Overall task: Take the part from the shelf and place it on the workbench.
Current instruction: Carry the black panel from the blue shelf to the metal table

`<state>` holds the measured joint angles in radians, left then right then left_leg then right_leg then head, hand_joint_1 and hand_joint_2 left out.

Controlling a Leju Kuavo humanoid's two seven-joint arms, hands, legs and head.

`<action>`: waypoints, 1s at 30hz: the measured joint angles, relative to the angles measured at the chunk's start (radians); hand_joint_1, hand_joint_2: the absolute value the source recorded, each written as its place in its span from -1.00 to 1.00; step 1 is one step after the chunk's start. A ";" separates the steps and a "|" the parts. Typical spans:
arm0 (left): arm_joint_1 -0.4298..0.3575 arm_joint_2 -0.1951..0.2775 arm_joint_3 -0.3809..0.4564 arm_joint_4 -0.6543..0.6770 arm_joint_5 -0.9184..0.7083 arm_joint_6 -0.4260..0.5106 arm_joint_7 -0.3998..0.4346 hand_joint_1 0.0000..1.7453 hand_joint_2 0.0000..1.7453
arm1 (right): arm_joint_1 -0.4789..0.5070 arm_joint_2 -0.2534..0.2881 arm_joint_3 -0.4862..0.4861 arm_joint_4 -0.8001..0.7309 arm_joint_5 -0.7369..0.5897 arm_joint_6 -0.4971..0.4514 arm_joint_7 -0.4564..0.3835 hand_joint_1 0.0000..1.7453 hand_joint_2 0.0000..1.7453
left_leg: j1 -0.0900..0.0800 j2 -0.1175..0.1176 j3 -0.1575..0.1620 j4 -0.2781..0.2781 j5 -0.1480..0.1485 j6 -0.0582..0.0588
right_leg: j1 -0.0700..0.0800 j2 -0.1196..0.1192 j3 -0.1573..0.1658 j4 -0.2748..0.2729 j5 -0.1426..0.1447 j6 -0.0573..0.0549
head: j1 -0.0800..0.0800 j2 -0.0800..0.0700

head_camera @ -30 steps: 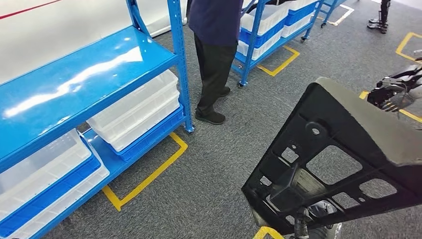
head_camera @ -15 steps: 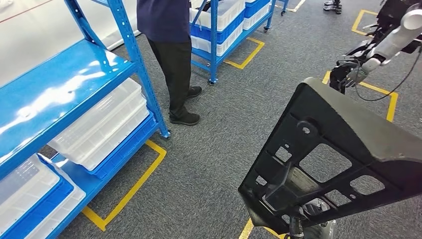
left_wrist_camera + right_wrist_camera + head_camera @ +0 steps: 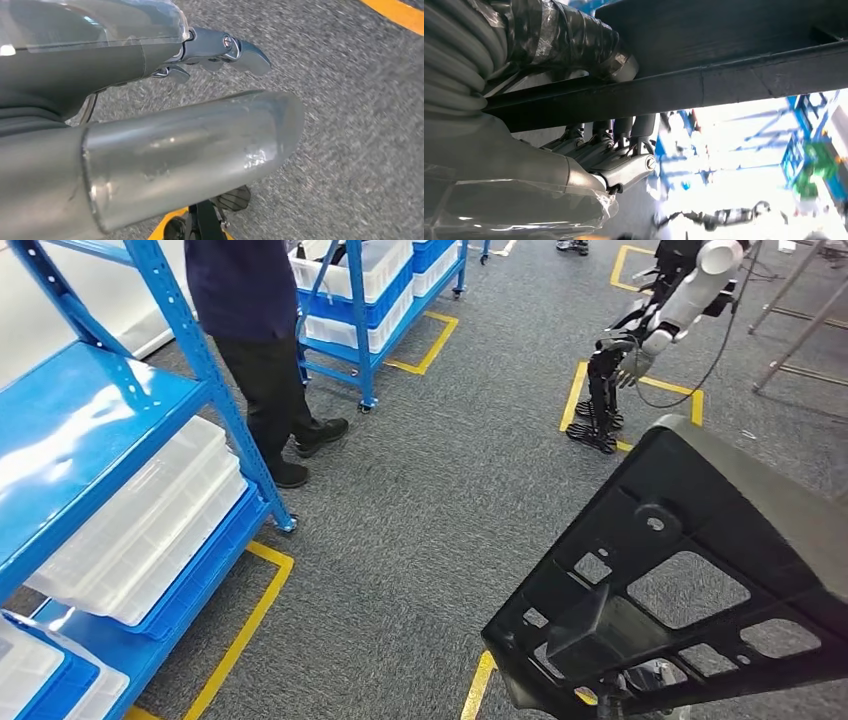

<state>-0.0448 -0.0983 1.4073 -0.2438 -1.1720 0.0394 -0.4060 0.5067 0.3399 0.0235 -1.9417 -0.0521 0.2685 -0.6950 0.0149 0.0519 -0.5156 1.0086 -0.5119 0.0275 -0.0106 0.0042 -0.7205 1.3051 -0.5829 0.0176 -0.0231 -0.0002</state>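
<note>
Camera has swung since a second ago: shelf and person slid left across the head view, another robot came into view top right. Part kept its place low right in frame, so it travels with the body; the shift is a turn, not a move of the things.

Right hand (image 3: 619, 155): fingers curl up against the underside of the black part (image 3: 724, 60), thumb on its other face. Holding it.
Left hand (image 3: 220, 50): fingers show past the wrist cover, over carpet, nothing visibly in them. Spread, not curled.

Part (image 3: 690, 580): off the blue shelf (image 3: 90, 440), carried low right, tilted, long axis from near-left to far-right. It lies directly above the right hand, which is the nearer one.

Right wrist view shows the grip itself; head view gives the part's outline and cut-outs.

Workbench top not seen. Judgement: transport step, placement not yet begun.
</note>
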 joint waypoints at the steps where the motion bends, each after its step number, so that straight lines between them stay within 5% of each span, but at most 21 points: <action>1: -0.001 0.000 0.000 0.000 -0.001 0.000 0.000 -1.00 -1.00 | 0.007 0.000 -0.007 -0.004 -0.003 0.003 0.000 1.00 1.00 | -0.001 0.013 0.002 0.000 -0.002 -0.001 | -0.001 -0.007 0.025 -0.045 0.029 -0.001 | 0.000 0.000; 3: -0.003 0.000 0.000 0.000 -0.003 0.001 0.001 -1.00 -1.00 | 0.014 0.000 -0.014 -0.011 -0.005 0.005 0.000 1.00 1.00 | -0.002 0.036 0.010 -0.001 -0.008 -0.005 | 0.004 -0.044 0.100 -0.182 0.084 -0.011 | 0.000 0.000; 5: -0.006 0.000 0.000 0.000 -0.005 0.001 0.002 -1.00 -1.00 | 0.016 0.001 -0.019 -0.019 -0.006 0.006 0.000 1.00 1.00 | -0.004 0.055 0.017 -0.002 -0.012 -0.014 | 0.015 -0.074 0.140 -0.261 0.102 -0.023 | 0.000 0.000; 8: -0.012 0.000 -0.001 0.000 -0.011 0.001 0.002 -1.00 -1.00 | 0.023 0.003 -0.024 -0.028 -0.007 0.003 0.000 1.00 1.00 | -0.003 0.078 0.027 -0.008 -0.016 -0.031 | 0.017 -0.051 0.141 -0.276 0.106 -0.036 | 0.000 0.000; 10: -0.015 0.001 -0.002 0.000 -0.015 -0.001 0.001 -1.00 -1.00 | 0.028 0.006 -0.026 -0.032 -0.006 0.001 -0.001 1.00 1.00 | 0.000 0.040 0.017 0.025 -0.043 -0.040 | 0.010 -0.028 0.148 -0.293 0.115 -0.046 | -0.001 0.000; 12: -0.014 0.001 -0.002 0.000 -0.020 -0.003 0.000 -1.00 -1.00 | 0.029 0.009 -0.027 -0.035 -0.005 -0.001 -0.001 1.00 1.00 | 0.002 -0.022 -0.035 0.138 -0.105 -0.046 | 0.008 -0.006 0.151 -0.300 0.119 -0.054 | -0.002 0.000; 14: -0.009 0.002 -0.002 0.000 -0.021 -0.003 0.000 -1.00 -1.00 | 0.030 0.011 -0.028 -0.035 -0.004 -0.002 -0.001 1.00 1.00 | 0.003 -0.042 -0.097 0.259 -0.146 -0.049 | 0.009 0.020 0.150 -0.298 0.118 -0.058 | -0.002 0.000; 16: -0.007 0.002 -0.002 0.000 -0.022 -0.003 0.000 -1.00 -1.00 | 0.033 0.011 -0.030 -0.036 -0.004 -0.002 -0.001 1.00 1.00 | 0.004 -0.048 -0.104 0.252 -0.108 -0.052 | 0.009 0.052 0.150 -0.290 0.116 -0.056 | -0.002 0.000; 19: -0.008 0.002 -0.003 0.000 -0.023 -0.003 0.000 -1.00 -1.00 | 0.033 0.011 -0.032 -0.036 -0.004 -0.002 -0.001 1.00 1.00 | 0.013 -0.107 -0.036 0.076 -0.012 -0.052 | 0.006 0.094 0.142 -0.266 0.106 -0.043 | -0.002 0.000; 21: -0.008 0.003 -0.003 0.000 -0.024 -0.003 0.000 -1.00 -1.00 | 0.034 0.011 -0.033 -0.038 -0.003 -0.002 -0.001 1.00 1.00 | 0.013 -0.139 -0.020 0.028 -0.008 -0.044 | 0.005 0.118 0.130 -0.254 0.103 -0.031 | -0.002 0.000; 23: -0.009 0.003 -0.003 0.000 -0.024 -0.003 -0.001 -1.00 -1.00 | 0.037 0.011 -0.036 -0.039 -0.002 -0.002 -0.001 1.00 1.00 | 0.010 -0.119 -0.015 0.021 -0.006 -0.029 | 0.002 0.138 0.122 -0.255 0.107 -0.018 | -0.002 0.000; 25: -0.011 0.003 -0.003 0.000 -0.024 -0.003 -0.003 -1.00 -1.00 | 0.041 0.011 -0.040 -0.041 -0.002 -0.003 -0.001 1.00 1.00 | 0.011 -0.092 -0.008 0.009 0.002 -0.012 | 0.002 0.103 0.108 -0.228 0.089 -0.009 | 0.000 0.000; 27: -0.010 0.003 -0.003 0.000 -0.023 -0.004 -0.004 -1.00 -1.00 | 0.042 0.011 -0.041 -0.044 -0.001 -0.005 -0.001 1.00 1.00 | 0.009 -0.062 -0.006 0.002 0.005 -0.002 | 0.003 0.035 0.059 -0.127 0.031 -0.003 | 0.002 0.000; 29: -0.006 0.004 -0.003 0.000 -0.023 -0.004 -0.004 -1.00 -1.00 | 0.042 0.011 -0.042 -0.045 -0.001 -0.005 -0.001 1.00 1.00 | 0.005 -0.029 -0.006 0.002 0.003 0.000 | 0.000 0.007 0.002 -0.012 -0.017 0.003 | 0.002 0.000; 30: -0.006 0.005 -0.003 0.000 -0.022 -0.004 -0.004 -1.00 -1.00 | 0.043 0.011 -0.043 -0.044 -0.001 -0.004 -0.001 1.00 1.00 | 0.004 -0.014 -0.005 0.002 0.001 0.000 | -0.002 0.003 -0.009 0.009 -0.016 0.004 | 0.002 0.000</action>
<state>-0.0505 -0.0938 1.4038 -0.2437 -1.1943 0.0355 -0.4095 0.5500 0.3510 -0.0198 -1.9862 -0.0531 0.2644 -0.6961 0.0187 0.0382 -0.5202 1.0106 -0.5113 0.0275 -0.0125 0.0070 -0.7291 1.3144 -0.5993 0.0220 -0.0206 -0.0002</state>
